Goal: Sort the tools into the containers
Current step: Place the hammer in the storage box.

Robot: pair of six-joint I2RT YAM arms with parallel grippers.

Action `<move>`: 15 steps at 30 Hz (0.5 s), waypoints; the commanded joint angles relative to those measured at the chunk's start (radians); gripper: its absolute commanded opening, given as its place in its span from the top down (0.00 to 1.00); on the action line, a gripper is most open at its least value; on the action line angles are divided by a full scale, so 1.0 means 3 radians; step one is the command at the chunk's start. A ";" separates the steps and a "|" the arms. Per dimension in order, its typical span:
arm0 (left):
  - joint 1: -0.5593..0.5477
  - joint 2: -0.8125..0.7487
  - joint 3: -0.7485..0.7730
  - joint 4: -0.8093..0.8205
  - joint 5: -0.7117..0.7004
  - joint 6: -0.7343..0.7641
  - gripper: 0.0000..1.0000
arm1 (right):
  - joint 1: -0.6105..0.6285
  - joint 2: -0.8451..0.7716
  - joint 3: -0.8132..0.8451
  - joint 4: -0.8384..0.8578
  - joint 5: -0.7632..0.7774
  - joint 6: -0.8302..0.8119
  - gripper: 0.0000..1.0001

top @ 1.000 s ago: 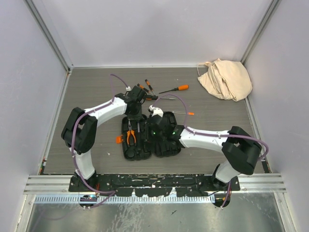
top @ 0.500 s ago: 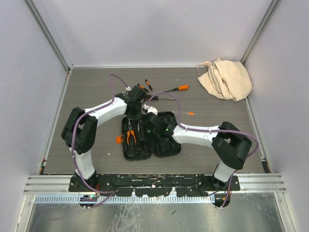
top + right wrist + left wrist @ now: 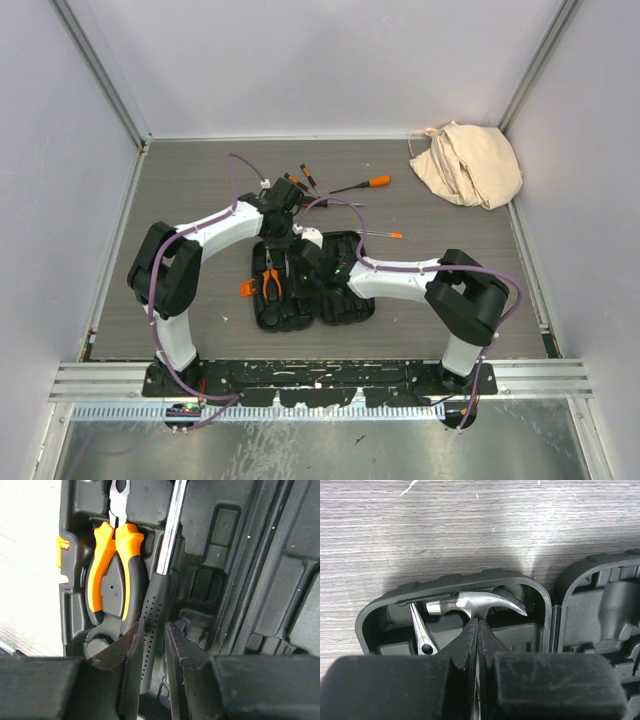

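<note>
The black tool case (image 3: 350, 305) lies open in the middle of the table, its orange latch (image 3: 246, 289) on the left. In its left half sit orange-handled pliers (image 3: 107, 565) and a hammer, steel head (image 3: 470, 602) at the far end, perforated black handle (image 3: 152, 615) toward me. My left gripper (image 3: 478, 622) is shut, its tips resting just behind the hammer head, nothing between them. My right gripper (image 3: 154, 630) is closing on the hammer handle, one finger on each side. In the top view the two grippers (image 3: 283, 238) (image 3: 305, 262) hide most of the hammer.
Several loose screwdrivers lie beyond the case: one with an orange handle (image 3: 365, 184), a small cluster (image 3: 300, 180) and a thin one (image 3: 383, 235). A beige cloth bag (image 3: 468, 163) sits in the far right corner. Walls enclose the table on three sides.
My right arm has settled lower over the case's left half. The left gripper has closed the last bit and stayed in place.
</note>
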State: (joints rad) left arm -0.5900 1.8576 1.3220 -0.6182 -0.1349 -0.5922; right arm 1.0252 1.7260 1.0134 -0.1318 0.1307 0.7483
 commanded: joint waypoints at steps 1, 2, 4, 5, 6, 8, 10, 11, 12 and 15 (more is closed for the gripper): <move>-0.0017 0.0020 0.0011 0.0084 -0.0048 -0.0051 0.98 | 0.0059 0.0060 0.0001 -0.0078 0.0187 0.0117 0.72; -0.0015 0.0024 0.0011 0.0084 -0.0047 -0.0051 0.98 | 0.0061 0.0064 -0.0031 -0.0071 0.0202 0.0149 0.74; -0.0017 0.0031 0.0019 0.0082 -0.0046 -0.0047 0.99 | 0.0057 0.0058 -0.0102 -0.0021 0.0213 0.0201 0.79; -0.0017 0.0035 0.0024 0.0078 -0.0046 -0.0042 0.99 | 0.0057 0.0056 -0.0141 0.0012 0.0206 0.0218 0.81; -0.0017 0.0037 0.0025 0.0075 -0.0046 -0.0038 0.99 | 0.0061 0.0055 -0.0174 0.0057 0.0196 0.0241 0.82; -0.0015 0.0041 0.0031 0.0072 -0.0051 -0.0035 1.00 | 0.0056 0.0067 -0.0218 0.0092 0.0183 0.0264 0.84; -0.0017 0.0050 0.0028 0.0072 -0.0059 -0.0030 1.00 | 0.0057 0.0080 -0.0250 0.0119 0.0183 0.0280 0.86; -0.0017 0.0061 0.0029 0.0070 -0.0062 -0.0030 1.00 | 0.0057 0.0089 -0.0269 0.0134 0.0184 0.0294 0.87; -0.0017 0.0068 0.0022 0.0071 -0.0062 -0.0030 1.00 | 0.0058 0.0095 -0.0293 0.0156 0.0185 0.0310 0.88; -0.0016 0.0106 0.0025 0.0071 -0.0067 -0.0030 1.00 | 0.0055 0.0114 -0.0378 0.0214 0.0178 0.0356 0.90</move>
State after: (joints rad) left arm -0.5900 1.8584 1.3224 -0.6205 -0.1364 -0.5941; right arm 1.0386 1.7317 0.9562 -0.0486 0.1600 0.8307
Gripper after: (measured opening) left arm 0.005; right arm 0.150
